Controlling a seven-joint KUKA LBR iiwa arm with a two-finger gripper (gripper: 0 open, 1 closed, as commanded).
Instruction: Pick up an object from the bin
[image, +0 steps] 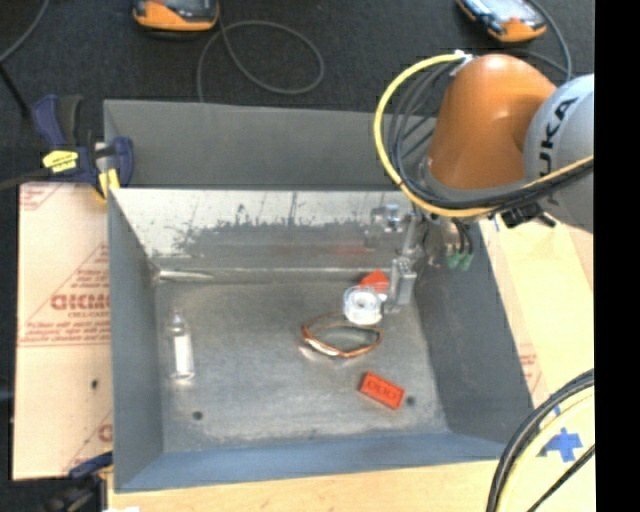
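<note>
A small round whitish disc (362, 306) lies right of centre on the bin (250, 395) floor.

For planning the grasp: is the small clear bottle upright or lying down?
Lying down, it seems: the clear bottle shows its whole length flat on the bin floor.

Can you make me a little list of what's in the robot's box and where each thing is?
box: grey metal bin
gripper: low in the bin's far right part
closest thing: round white-and-silver disc, just left of the gripper
behind the disc: small orange-red piece
middle: thin copper-coloured wire loop, in front of the disc
front right: flat red rectangular tag
left: small clear bottle, alone
</note>
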